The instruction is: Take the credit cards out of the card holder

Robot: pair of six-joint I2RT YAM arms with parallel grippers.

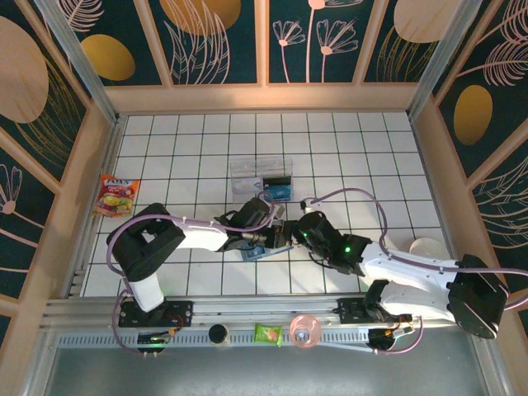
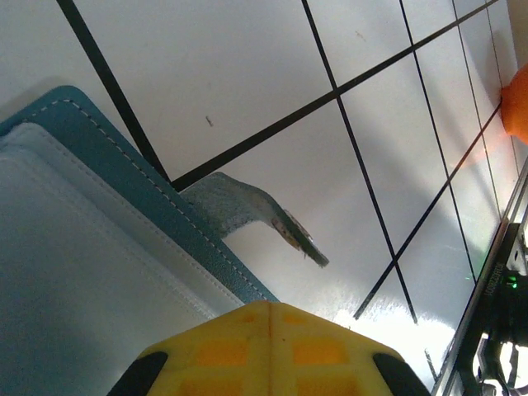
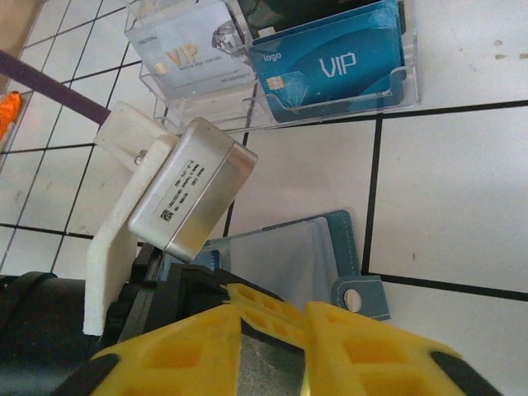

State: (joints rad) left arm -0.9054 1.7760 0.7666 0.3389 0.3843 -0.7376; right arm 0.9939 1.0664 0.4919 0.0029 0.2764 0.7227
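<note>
The card holder [image 3: 318,256] lies open on the tiles, teal outside and pale blue-grey inside, its snap tab [image 3: 360,299] sticking out to the right. It also shows as the card holder [image 1: 254,250] and, close up, the card holder [image 2: 99,247]. My left gripper [image 2: 271,318] is shut, its tips at the holder's stitched edge. My right gripper [image 3: 272,330] hovers over the same spot with its fingers apart. A sliver of blue [image 3: 204,258] in the holder may be a card. Three credit cards stand in the clear tray: a blue one, a pale one and a dark one.
The clear tray [image 1: 262,176] sits just beyond the holder. A snack packet [image 1: 115,195] lies far left and a white bowl [image 1: 425,247] far right. Small items, including a green packet [image 1: 268,334] and a pink cup [image 1: 304,332], line the front rail.
</note>
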